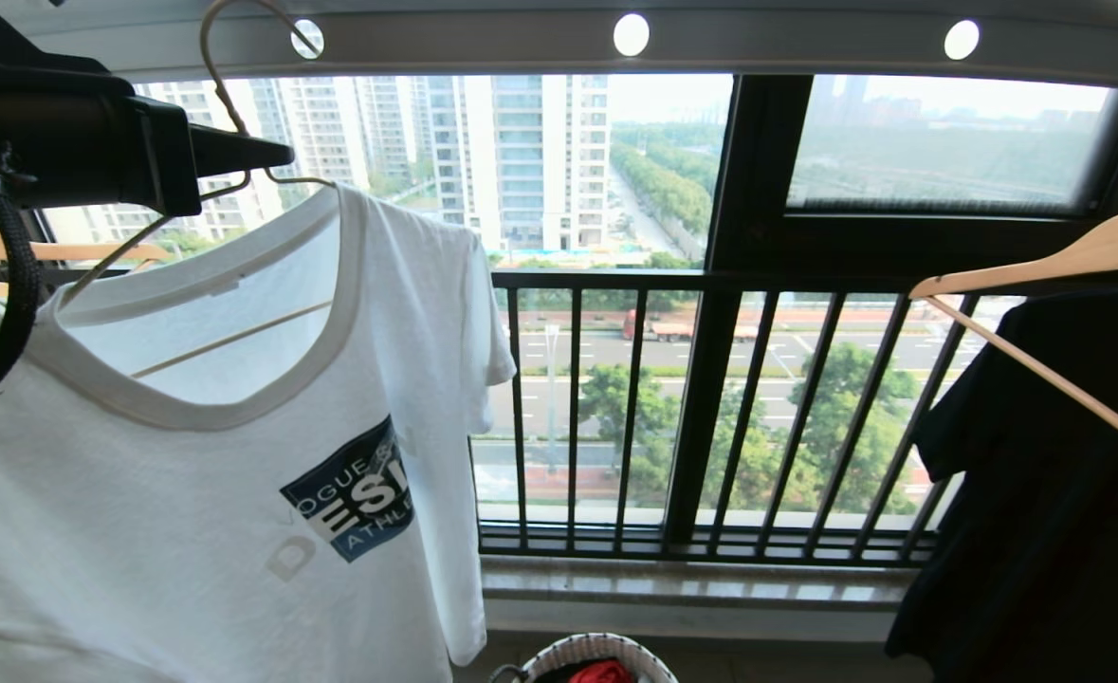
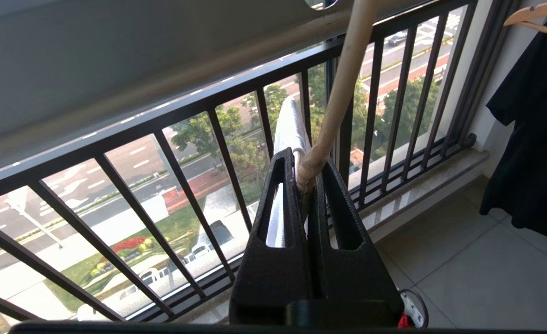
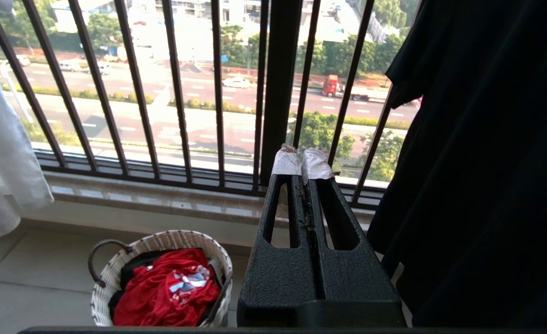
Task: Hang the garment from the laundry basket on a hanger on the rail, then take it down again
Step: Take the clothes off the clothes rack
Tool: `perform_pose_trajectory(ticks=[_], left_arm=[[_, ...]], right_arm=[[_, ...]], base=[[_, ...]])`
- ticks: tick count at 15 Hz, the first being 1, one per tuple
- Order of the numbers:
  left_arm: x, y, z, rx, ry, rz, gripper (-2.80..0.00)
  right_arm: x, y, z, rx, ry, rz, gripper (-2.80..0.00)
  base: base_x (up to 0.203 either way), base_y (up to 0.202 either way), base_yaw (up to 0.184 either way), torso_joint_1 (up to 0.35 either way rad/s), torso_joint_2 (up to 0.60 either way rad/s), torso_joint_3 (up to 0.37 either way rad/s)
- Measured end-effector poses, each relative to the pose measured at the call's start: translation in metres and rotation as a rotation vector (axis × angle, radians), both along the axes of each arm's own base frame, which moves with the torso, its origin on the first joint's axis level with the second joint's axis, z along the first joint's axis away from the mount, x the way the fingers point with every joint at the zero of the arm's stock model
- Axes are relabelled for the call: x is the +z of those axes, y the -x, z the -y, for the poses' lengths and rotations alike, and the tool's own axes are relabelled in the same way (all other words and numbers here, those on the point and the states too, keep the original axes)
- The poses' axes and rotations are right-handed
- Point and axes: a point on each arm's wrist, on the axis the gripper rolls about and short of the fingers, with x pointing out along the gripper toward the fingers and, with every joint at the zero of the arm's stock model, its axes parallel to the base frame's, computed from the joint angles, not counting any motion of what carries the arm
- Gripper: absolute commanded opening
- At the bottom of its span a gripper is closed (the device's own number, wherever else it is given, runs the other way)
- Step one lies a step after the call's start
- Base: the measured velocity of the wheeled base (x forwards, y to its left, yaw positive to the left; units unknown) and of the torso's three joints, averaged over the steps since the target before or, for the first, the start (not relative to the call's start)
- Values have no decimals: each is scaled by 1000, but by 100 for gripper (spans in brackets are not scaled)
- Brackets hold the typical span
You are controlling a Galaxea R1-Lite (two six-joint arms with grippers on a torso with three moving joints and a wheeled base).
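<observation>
The white T-shirt garment (image 1: 189, 531) with its navy chest graphic hangs on the thin beige hanger (image 1: 231, 339). The hanger's hook reaches up to a round hole in the grey rail (image 1: 758, 43). My left gripper (image 1: 274, 152) is raised at the upper left, shut on the hanger's twisted neck (image 2: 343, 79) just above the collar. In the left wrist view, the left gripper (image 2: 306, 162) pinches the neck between its jaws. The laundry basket (image 3: 162, 241) stands on the floor below. My right gripper (image 3: 301, 162) is low, shut and empty, with its tips taped.
A red garment (image 3: 162, 287) lies in the basket (image 1: 596, 650). A black garment (image 1: 1042, 493) hangs on a wooden hanger (image 1: 1033, 256) at the right. The black barred window railing (image 1: 691, 417) runs behind. More wooden hangers (image 1: 65, 251) show at the far left.
</observation>
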Motion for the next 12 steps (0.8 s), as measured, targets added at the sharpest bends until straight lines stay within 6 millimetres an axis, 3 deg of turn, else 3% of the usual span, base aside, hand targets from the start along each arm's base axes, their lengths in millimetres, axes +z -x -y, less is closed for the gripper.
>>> perform_pose_trajectory(ticks=[7,10,12], left_arm=[[21,29,-2,7,31,52,-280],[17,57,-5,9,25,-39,-280],[4,73,-6,9,17,-121,-280]], right_arm=[[0,0,0,0,0,0,-280],[0,0,0,0,0,0,-280],[0,0,0,0,0,0,-280]], base=[[0,0,0,0,0,0],[0,0,0,0,0,0],[0,0,0,0,0,0]])
